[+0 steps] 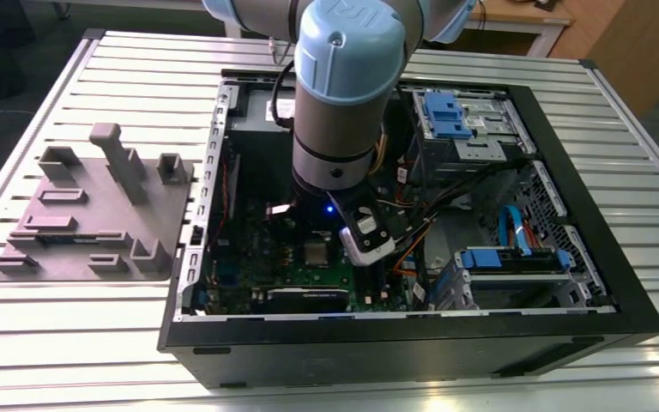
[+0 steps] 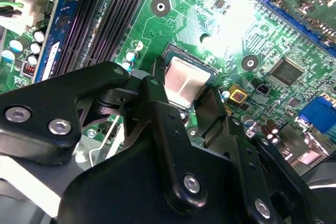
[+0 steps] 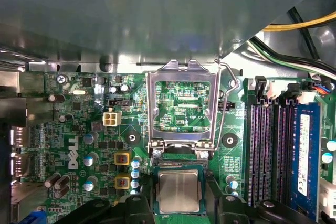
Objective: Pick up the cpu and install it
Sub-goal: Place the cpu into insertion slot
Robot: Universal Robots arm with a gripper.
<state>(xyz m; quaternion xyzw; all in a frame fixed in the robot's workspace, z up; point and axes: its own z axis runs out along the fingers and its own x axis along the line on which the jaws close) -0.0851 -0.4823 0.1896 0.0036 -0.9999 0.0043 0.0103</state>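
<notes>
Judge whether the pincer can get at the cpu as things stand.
Probably yes: the pincer hangs close over the cpu, the socket's load plate is swung open away from it, and nothing lies over its metal top.

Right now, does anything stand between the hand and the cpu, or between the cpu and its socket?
Nothing visible does. The hand is directly at the cpu, which appears to lie within the socket. The metal retaining frame is swung up, off the socket, so it covers nothing.

Second wrist view: my gripper (image 2: 184, 92) covers one cpu (image 2: 185, 78) edge. Exterior view: my arm (image 1: 335, 103) hides the motherboard's (image 1: 265, 259) twelve o'clock end.
</notes>
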